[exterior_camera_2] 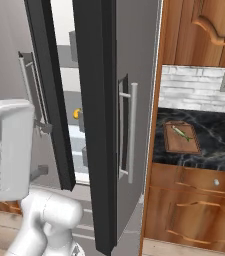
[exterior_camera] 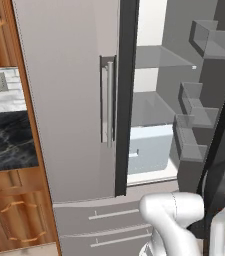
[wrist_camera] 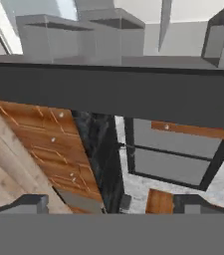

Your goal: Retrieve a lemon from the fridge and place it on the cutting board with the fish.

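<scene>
While the fridge stands open, your tool is spread wide and empty; the lemon sits inside on a shelf, so picking it and carrying it to the board remain.

I count one fridge with two vertical bar handles, one on each door, and two drawer fronts at its foot. Three door bins show on the open door in my left base view. On the worktop I see one cutting board carrying one fish. One lemon sits inside.
</scene>
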